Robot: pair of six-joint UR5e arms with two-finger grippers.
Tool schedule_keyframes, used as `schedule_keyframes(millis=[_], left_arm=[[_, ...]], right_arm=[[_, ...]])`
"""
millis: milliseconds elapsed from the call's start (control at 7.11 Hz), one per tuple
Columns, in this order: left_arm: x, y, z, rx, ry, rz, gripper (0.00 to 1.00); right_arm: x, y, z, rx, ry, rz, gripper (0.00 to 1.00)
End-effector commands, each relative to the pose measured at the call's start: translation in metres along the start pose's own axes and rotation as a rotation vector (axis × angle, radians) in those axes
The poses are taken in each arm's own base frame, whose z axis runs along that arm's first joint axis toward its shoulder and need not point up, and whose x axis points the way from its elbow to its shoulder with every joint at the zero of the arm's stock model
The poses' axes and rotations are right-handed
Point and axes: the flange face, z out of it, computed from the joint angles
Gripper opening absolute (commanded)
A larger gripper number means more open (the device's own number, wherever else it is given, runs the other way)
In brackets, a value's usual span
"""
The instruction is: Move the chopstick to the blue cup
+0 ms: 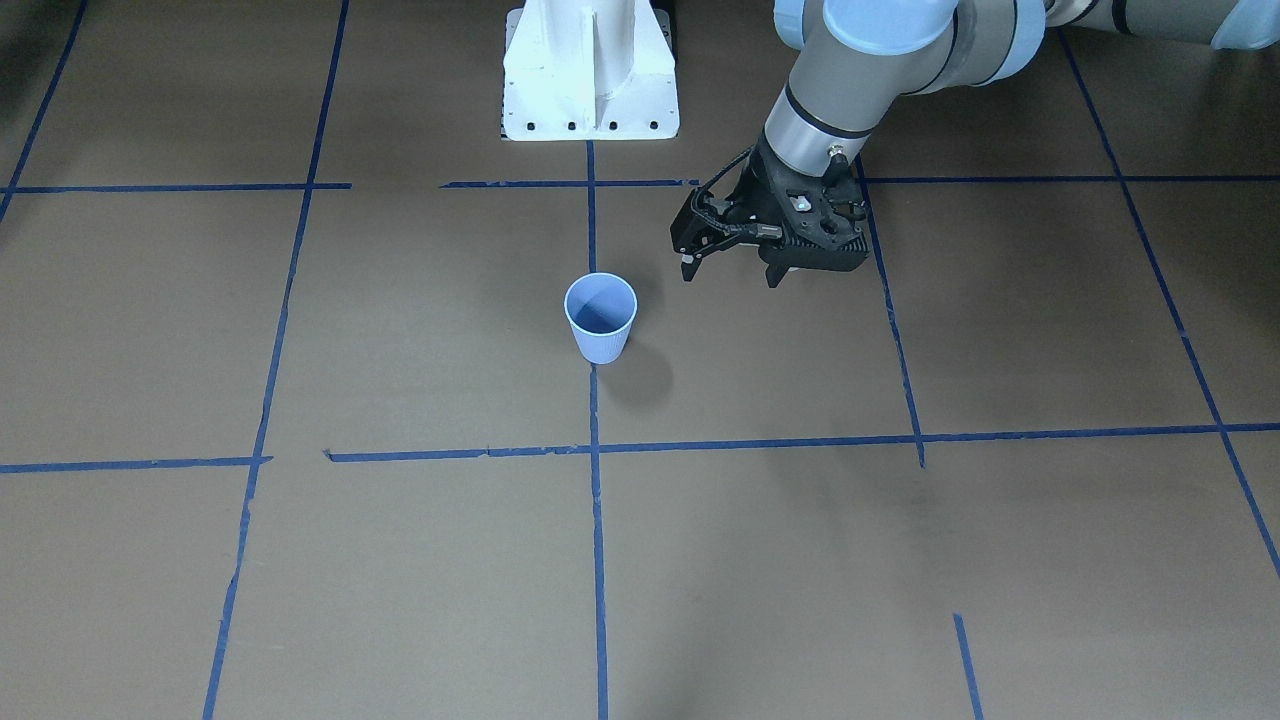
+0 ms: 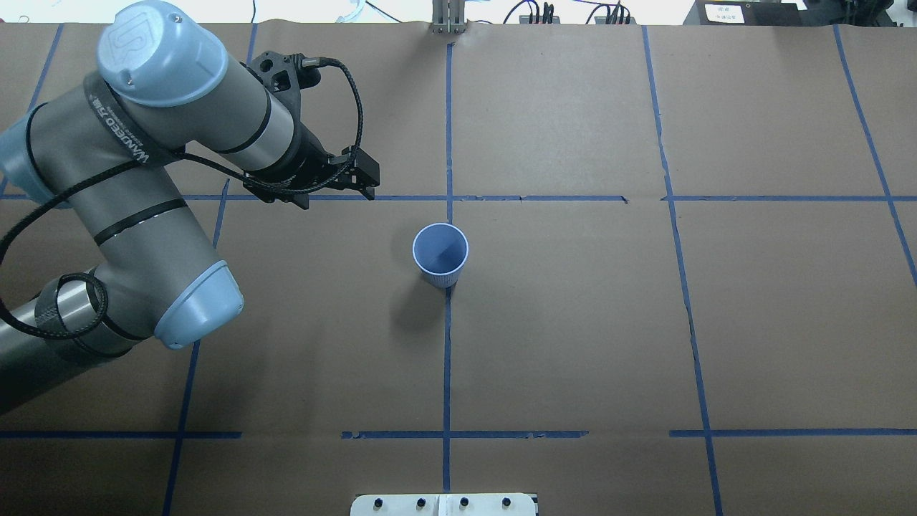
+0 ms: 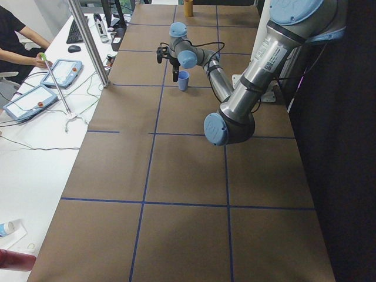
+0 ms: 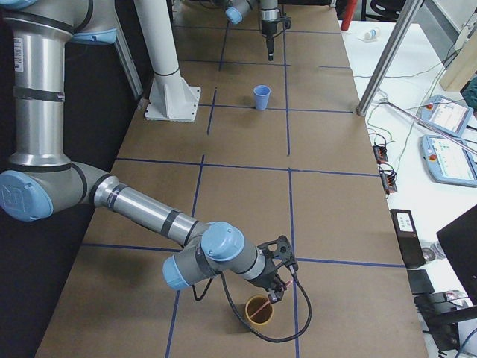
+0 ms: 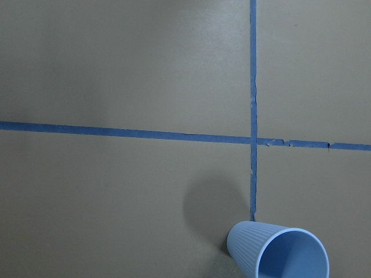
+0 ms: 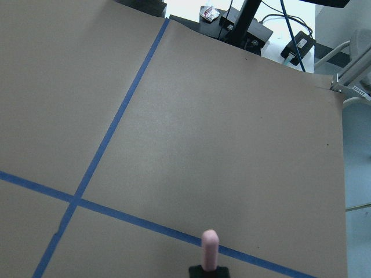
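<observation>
Left claw (image 1: 731, 272): spread, with nothing between the fingers; it hangs pointing down above the table (image 1: 400, 560).
Blue cup (image 1: 600, 320): upright on a blue tape line (image 1: 597, 560), mouth up and nothing inside. It stands near the left claw, off to that claw's right and a little closer to the robot's base, not touching it. In the left wrist view it sits at the lower right corner.
Right claw (image 6: 209, 270): pressed together on the chopstick; only the black fingertips show at the bottom edge of the wrist view.
Chopstick (image 6: 210, 246): pinched in the right claw, its rounded pink end standing out above the fingertips. In the exterior right view it runs down from the claw toward the orange-brown cup.
Orange-brown cup (image 4: 259, 308): just below the right claw, at the table's end on the robot's right.
Separation: the blue cup is well apart from the right claw and the chopstick, far along the table.
</observation>
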Motion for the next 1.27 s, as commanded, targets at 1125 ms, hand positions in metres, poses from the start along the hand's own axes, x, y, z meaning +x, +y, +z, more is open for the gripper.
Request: schedule_keyframes(millis=[1125], left_arm=[[-0.006,0.002,-0.003,0.005,0.002,0.004,1.0]], right_arm=[[-0.094,-0.141,-0.169,0.25,-0.029,0.214,0.0]])
